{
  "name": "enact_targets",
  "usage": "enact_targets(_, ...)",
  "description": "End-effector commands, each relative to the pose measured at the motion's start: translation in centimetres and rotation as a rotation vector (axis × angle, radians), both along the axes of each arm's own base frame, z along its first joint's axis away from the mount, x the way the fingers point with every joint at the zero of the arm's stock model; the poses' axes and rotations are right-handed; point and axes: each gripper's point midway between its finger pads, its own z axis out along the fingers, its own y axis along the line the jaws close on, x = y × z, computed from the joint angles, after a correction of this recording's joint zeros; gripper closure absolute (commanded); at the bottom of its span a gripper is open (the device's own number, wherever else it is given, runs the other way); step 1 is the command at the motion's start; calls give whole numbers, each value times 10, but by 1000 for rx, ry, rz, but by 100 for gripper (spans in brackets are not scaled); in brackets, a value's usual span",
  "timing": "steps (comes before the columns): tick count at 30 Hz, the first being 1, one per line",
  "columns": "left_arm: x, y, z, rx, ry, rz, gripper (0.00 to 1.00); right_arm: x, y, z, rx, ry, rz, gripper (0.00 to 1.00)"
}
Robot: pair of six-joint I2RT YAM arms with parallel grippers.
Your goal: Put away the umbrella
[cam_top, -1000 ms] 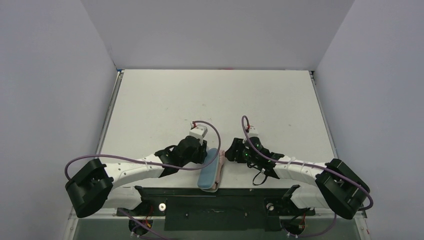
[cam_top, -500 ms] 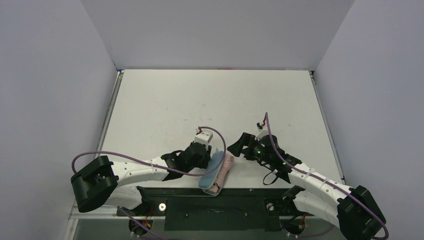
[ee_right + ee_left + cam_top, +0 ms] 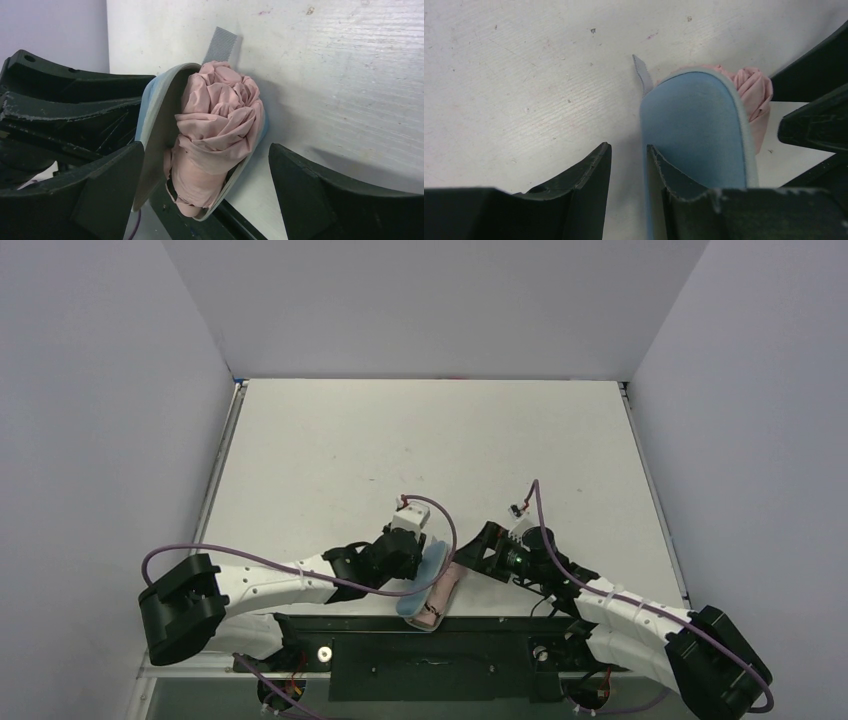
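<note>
The umbrella (image 3: 444, 591) is a folded pale pink bundle lying in the open light blue case (image 3: 409, 604) at the table's near edge. In the right wrist view the umbrella (image 3: 220, 120) rests in the lower shell, with the lid (image 3: 156, 125) raised on its left. My left gripper (image 3: 414, 558) is part shut against that lid's outside; a sliver of table shows beside the rim at the fingertips. The pink fabric (image 3: 756, 90) peeks out behind the lid. My right gripper (image 3: 479, 546) is wide open, its fingers either side of the umbrella and not touching it.
A grey strap tab (image 3: 222, 45) sticks out from the case's far end. The black mounting rail (image 3: 430, 640) runs just under the case's near end. The white table (image 3: 400, 460) stretches away behind both arms, with walls on three sides.
My right gripper has opened wide and its arm has swung back and to the right. The case and umbrella have shifted slightly right, with the left gripper following.
</note>
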Motion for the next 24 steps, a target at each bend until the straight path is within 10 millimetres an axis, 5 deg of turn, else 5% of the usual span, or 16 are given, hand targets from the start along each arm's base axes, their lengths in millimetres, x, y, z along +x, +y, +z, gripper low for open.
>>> enact_targets(1,2,-19,39,-38,-65,-19,71,5,15,22,110,-47,8,9)
enact_targets(15,-13,-47,29,-1,-59,-74,71,4,18,10,92,-26,3,9)
enact_targets(24,-17,-49,23,14,-52,-79,71,3,6,-19,-33,37,-38,9)
